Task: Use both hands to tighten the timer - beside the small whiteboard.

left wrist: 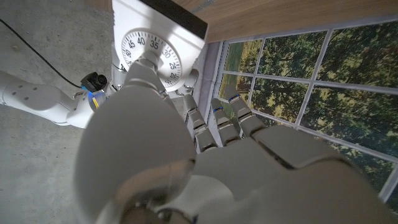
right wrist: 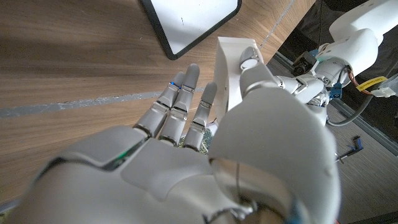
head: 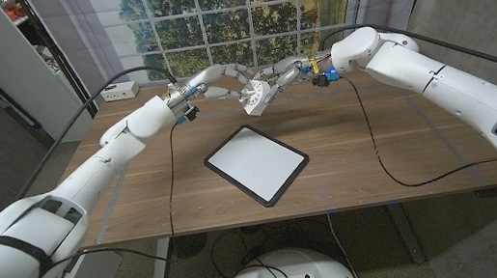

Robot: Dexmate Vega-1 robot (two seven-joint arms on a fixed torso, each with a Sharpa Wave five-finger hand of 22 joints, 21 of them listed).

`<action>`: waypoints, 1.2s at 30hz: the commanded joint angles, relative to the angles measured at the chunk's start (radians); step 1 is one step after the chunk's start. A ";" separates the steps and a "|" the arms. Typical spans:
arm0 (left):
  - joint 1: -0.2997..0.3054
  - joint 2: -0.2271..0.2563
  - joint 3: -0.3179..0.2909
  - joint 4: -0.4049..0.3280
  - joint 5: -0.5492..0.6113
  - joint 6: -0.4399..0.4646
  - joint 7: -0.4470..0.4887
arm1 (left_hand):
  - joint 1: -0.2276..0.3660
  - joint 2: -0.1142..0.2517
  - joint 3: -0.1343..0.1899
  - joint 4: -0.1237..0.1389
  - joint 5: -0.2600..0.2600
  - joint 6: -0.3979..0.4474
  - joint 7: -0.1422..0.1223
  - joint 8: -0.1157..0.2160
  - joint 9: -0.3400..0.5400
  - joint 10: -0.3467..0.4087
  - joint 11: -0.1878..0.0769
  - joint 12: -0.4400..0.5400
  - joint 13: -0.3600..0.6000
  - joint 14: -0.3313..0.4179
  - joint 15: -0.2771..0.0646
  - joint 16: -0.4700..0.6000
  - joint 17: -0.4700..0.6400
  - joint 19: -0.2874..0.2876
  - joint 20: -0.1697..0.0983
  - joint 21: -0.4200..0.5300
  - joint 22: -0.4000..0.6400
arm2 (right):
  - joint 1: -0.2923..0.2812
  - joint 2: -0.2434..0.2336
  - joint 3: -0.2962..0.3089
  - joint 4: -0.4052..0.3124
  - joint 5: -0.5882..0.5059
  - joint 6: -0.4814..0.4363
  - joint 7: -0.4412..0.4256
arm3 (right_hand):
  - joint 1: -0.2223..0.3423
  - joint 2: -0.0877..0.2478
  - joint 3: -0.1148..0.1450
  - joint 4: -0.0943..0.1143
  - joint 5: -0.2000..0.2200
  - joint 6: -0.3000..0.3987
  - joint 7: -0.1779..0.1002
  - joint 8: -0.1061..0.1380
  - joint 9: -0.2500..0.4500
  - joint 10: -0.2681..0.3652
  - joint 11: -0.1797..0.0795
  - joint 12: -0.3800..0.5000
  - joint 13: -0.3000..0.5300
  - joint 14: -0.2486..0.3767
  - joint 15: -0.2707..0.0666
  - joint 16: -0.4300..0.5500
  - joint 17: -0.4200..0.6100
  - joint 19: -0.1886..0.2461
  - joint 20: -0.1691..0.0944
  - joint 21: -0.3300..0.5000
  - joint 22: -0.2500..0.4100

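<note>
the timer [head: 255, 98] is held up above the desk [head: 139, 193], beyond the far edge of the small whiteboard [head: 257, 163], which lies flat on the wood near the middle. both hands meet on it there. the right hand [head: 281, 80] grips the white body from one side; in the right wrist view its thumb lies across the plain back of the timer [right wrist: 239, 68] while the other fingers [right wrist: 180, 99] reach along the other side, close together, with the whiteboard [right wrist: 186, 22] on the desk behind them. the left hand [head: 211, 83] comes to the timer from the opposite side. in the left wrist view its thumb [left wrist: 146, 65] presses against the middle of the round dial, where the knob sits, and the printed numbers of the timer [left wrist: 168, 59] show around it; the remaining fingers [left wrist: 227, 115] are curled in side by side next to the dial, and whether they touch the casing cannot be told. the timer's face is turned toward the left hand and its back toward the right hand. a white box [head: 121, 91] sits at the far left corner of the desk, well apart from the whiteboard. a black cable [head: 384, 164] trails over the desk on the right of the whiteboard.
</note>
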 commanded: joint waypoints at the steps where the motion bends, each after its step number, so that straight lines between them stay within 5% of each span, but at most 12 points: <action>1: -0.192 0.029 0.061 0.057 0.269 -0.205 0.035 | 0.009 0.014 -0.005 -0.001 0.006 0.017 0.004 0.011 0.007 0.012 -0.005 0.007 0.003 0.015 -0.078 0.007 0.004 0.013 -0.003 0.007 0.005 | 0.026 -0.008 -0.017 0.009 -0.003 0.001 0.071 | -0.045 0.041 0.001 0.009 0.005 0.215 0.177 0.027 0.089 0.007 -0.004 -0.001 0.001 0.007 -0.170 -0.004 0.003 0.002 -0.036 0.005 0.001; 11: -0.420 -0.001 0.123 0.121 0.645 -0.451 0.154 | 0.024 0.010 -0.015 -0.008 0.007 0.032 0.001 0.014 0.004 0.027 -0.023 0.009 0.003 0.019 -0.089 0.010 0.005 0.035 -0.022 0.020 0.008 | 0.033 -0.024 -0.027 -0.006 -0.016 -0.019 0.098 | -0.041 0.044 0.004 0.004 0.006 0.213 0.180 0.021 0.088 0.013 -0.011 -0.001 -0.001 0.007 -0.170 -0.008 0.008 0.001 -0.042 0.005 0.001; 18: -0.536 0.000 0.202 0.065 1.027 -0.518 0.491 | 0.032 0.009 -0.023 -0.011 0.009 0.044 0.005 0.015 0.001 0.040 -0.028 0.011 0.003 0.025 -0.102 0.013 0.007 0.045 -0.040 0.028 0.009 | 0.031 -0.028 -0.027 -0.007 -0.021 -0.021 0.099 | -0.042 0.044 0.004 0.004 0.006 0.213 0.179 0.018 0.087 0.011 -0.009 -0.003 -0.001 0.009 -0.169 -0.010 0.011 0.001 -0.045 0.005 0.001; 22: -0.595 -0.003 0.295 0.077 1.104 -0.510 0.637 | 0.035 0.008 -0.026 -0.012 0.009 0.045 0.005 0.015 -0.001 0.044 -0.029 0.011 0.002 0.026 -0.108 0.014 0.008 0.047 -0.046 0.030 0.009 | 0.031 -0.025 -0.029 -0.003 -0.025 -0.018 0.098 | -0.043 0.046 0.005 0.005 0.006 0.213 0.180 0.017 0.087 0.012 -0.009 -0.003 -0.002 0.009 -0.170 -0.012 0.011 0.001 -0.045 0.006 0.001; 25: -0.601 -0.015 0.320 0.126 1.014 -0.496 0.608 | 0.037 0.009 -0.029 -0.012 0.010 0.044 0.006 0.014 0.000 0.035 -0.021 0.007 0.002 0.026 -0.108 0.014 0.009 0.047 -0.047 0.031 0.010 | 0.025 -0.024 -0.024 -0.004 -0.023 -0.019 0.090 | -0.044 0.046 0.005 0.005 0.006 0.214 0.178 0.016 0.087 0.011 -0.012 -0.004 -0.002 0.009 -0.169 -0.014 0.011 0.000 -0.046 0.006 0.001; 28: -0.570 -0.021 0.306 0.189 0.769 -0.469 0.454 | 0.024 0.022 -0.050 0.005 0.010 -0.035 -0.003 -0.013 0.012 0.012 0.005 -0.004 0.003 0.026 -0.102 0.014 0.013 0.047 -0.046 0.039 0.012 | 0.016 -0.031 -0.017 -0.014 -0.024 -0.022 0.074 | -0.044 0.047 0.005 0.004 0.006 0.214 0.178 0.015 0.087 0.012 -0.017 -0.004 -0.001 0.009 -0.170 -0.016 0.012 0.000 -0.046 0.006 0.001; 32: -0.479 0.002 0.258 0.175 0.422 -0.378 0.257 | -0.003 0.032 -0.072 0.029 0.010 -0.102 -0.013 -0.050 0.005 0.003 0.029 -0.008 0.005 0.025 -0.091 0.012 0.016 0.044 -0.040 0.044 0.013 | 0.009 -0.038 -0.012 -0.023 -0.028 -0.027 0.061 | -0.044 0.047 0.005 0.004 0.006 0.214 0.180 0.012 0.086 0.012 -0.017 -0.005 -0.001 0.010 -0.170 -0.018 0.014 -0.001 -0.046 0.006 0.001; 36: -0.396 0.017 0.194 0.139 0.283 -0.303 0.181 | -0.030 0.036 -0.091 0.051 0.009 -0.125 -0.020 -0.063 0.005 0.005 0.029 -0.007 0.006 0.039 -0.090 0.017 0.018 0.041 -0.034 0.046 0.013 | 0.009 -0.044 -0.013 -0.032 -0.048 -0.018 0.046 | -0.044 0.048 0.006 0.004 0.006 0.215 0.177 0.012 0.086 0.011 -0.017 -0.006 -0.002 0.010 -0.170 -0.020 0.015 -0.002 -0.046 0.006 0.001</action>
